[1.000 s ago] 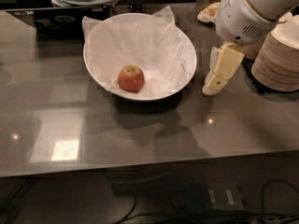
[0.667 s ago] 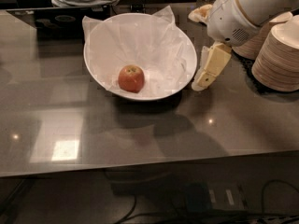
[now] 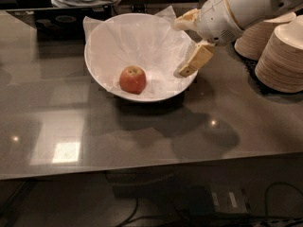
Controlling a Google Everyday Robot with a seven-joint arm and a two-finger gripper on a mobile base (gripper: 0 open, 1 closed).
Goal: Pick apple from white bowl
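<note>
1. At the back of the grey worktop, towards the middle, sits the white bowl. Its rim is tilted so that the far side stands higher than the near side.
2. Crinkled white paper lines the bowl, and its corners poke up past the far rim.
3. The apple rests on the paper at the bottom of the bowl, a little left of centre, stem dimple up. Open paper shows behind it and to its sides.
4. The gripper hangs over the bowl's right rim with its two beige fingers spread and holding nothing. It is well apart from the apple.
5. The tip of the lower finger lies at the rim's inner edge; whether it touches the paper is hard to say.
6. Two stacks of beige paper bowls stand just right of the arm, at the worktop's right edge.
7. A broad stretch of worktop runs from the bowl to the front edge.
</note>
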